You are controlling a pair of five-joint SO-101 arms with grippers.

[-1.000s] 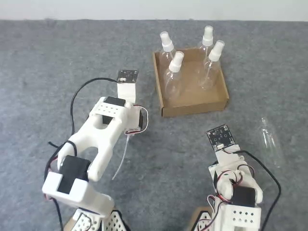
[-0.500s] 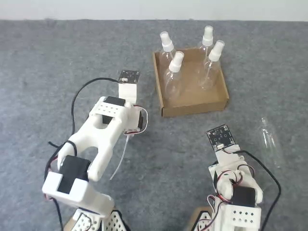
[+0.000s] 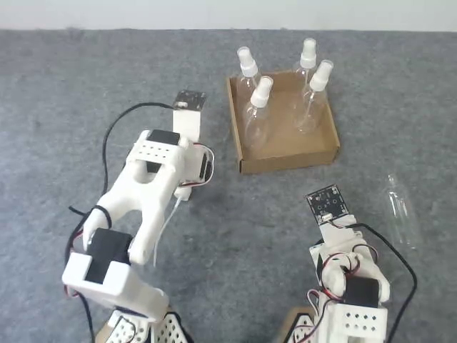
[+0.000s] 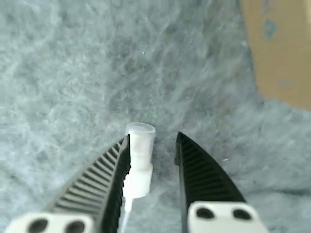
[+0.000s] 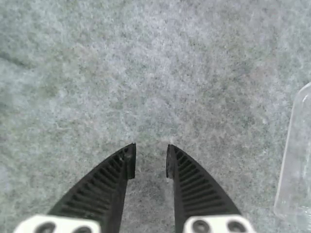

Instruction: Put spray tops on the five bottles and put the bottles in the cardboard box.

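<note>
1. Left gripper (image 4: 153,137): jaws part-open, with the spray top (image 4: 140,155) between them. The top touches one finger and there's a clear gap to the other, so it isn't clamped as seen.
2. The top's cap end is tilted up toward the wrist camera. Can't tell whether it rests on the carpet or hangs above it.
3. High view: the left arm sits left of the box (image 3: 285,163), near its front-left corner, not touching. The top's thin dip tube (image 3: 166,225) trails out beside the arm toward its base.
4. Right gripper (image 5: 150,148): jaws at a narrow gap, nothing between them, pointed at bare carpet.
5. Box: four capped bottles (image 3: 257,114) stand upright inside, tops on.
6. Fifth bottle (image 3: 401,211): no top, lying on its side on the carpet. It's right of the right arm and well apart from the box. In the right wrist view its edge shows beside the right gripper, not touching.
</note>
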